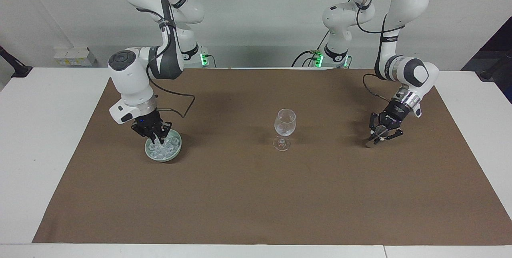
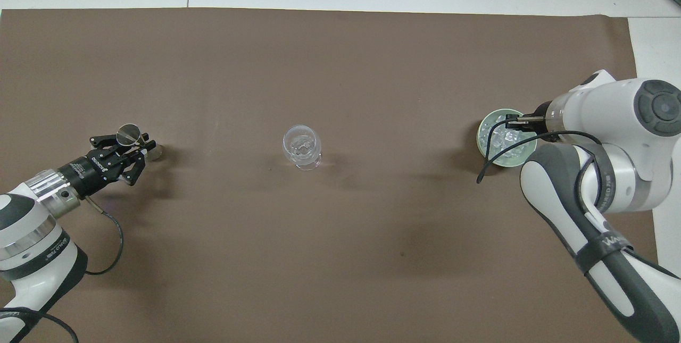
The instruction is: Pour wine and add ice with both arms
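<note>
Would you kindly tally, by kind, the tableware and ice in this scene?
Stemmed glass: 1
Pale green bowl: 1
Heap of ice: 1
Small clear container: 1
Total: 4

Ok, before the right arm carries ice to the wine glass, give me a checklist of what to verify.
1. Right gripper shut, over the ice in the green bowl: ok.
2. Ice chunk actually gripped: cannot tell.
3. Wine glass upright on the brown mat: ok.
4. Mat between bowl and glass free of objects: ok.
5. Left gripper shut on the small clear cup, well apart from the glass: ok.
</note>
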### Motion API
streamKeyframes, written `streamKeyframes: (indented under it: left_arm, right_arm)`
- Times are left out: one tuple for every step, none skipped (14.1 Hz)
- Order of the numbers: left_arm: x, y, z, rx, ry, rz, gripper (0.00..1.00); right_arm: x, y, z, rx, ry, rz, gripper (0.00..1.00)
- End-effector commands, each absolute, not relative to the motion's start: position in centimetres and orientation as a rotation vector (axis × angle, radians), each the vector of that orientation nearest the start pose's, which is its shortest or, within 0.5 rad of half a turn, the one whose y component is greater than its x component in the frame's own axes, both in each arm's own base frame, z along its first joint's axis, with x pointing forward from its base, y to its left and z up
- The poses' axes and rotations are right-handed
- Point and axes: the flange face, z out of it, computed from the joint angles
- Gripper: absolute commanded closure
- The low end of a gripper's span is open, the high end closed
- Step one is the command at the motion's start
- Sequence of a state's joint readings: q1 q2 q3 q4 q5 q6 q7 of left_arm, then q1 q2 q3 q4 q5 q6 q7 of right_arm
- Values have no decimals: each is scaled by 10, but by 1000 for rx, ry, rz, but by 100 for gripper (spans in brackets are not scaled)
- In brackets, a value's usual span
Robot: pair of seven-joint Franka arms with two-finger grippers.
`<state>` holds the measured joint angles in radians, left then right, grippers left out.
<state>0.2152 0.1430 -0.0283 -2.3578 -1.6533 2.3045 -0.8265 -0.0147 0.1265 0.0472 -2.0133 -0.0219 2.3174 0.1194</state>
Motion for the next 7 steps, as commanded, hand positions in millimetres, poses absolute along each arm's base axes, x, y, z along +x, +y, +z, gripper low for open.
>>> streamKeyframes:
  left_arm:
    - [494,68,264,801,1973,-530,88]
    - [494,69,264,799,1973,-529,78]
    - [494,68,264,802,1972,-529,71]
    - [494,68,263,810,1970,-523,66]
    - [495,69,264,815,1967,-518,60]
    - [495,69,264,816,1966,-517,57]
    - [495,69,264,817,1967,-514,56]
  right_arm:
    - [588,32,448,-3105,176,-296,100]
    - [586,38,463,-3103,180,-290,100]
    - [583,41,478,-3100,206,-288,100]
    - [580,41,492,-3097,237,-292,100]
    - [574,40,501,-3097,263,-280,100]
    - [570,39,511,-3094,269,-289,100]
    - [566,39,523,-3090,272,-303,100]
